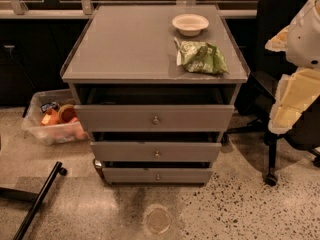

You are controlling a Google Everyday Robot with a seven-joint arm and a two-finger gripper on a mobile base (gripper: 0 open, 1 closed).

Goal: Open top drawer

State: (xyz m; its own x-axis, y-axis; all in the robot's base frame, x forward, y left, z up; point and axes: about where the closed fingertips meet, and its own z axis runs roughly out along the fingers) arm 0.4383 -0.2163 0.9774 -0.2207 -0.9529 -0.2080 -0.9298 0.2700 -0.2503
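Greys on the bench, warm speckled floor, one green spot.

Bench [130, 44]: flat mid-grey top with a dull sheen. Top drawer [120, 118]: same plain grey, no pattern; knob [155, 119] brassy metal; dark gap above it. Two lower drawer fronts [125, 151] also grey. Bowl [190, 24]: cream-white. Crumpled bag [202, 58]: leaf green with pale white print. Clear plastic bin [37, 126]: orange, red and terracotta contents. Floor [240, 209]: beige terrazzo, black and white flecks, with a pale round mark [158, 220] in front of the drawers. Office chair [280, 14]: black. Robot arm [305, 34] at the right edge: white shell and pale-yellow panels; the pincer cannot be made out on it.
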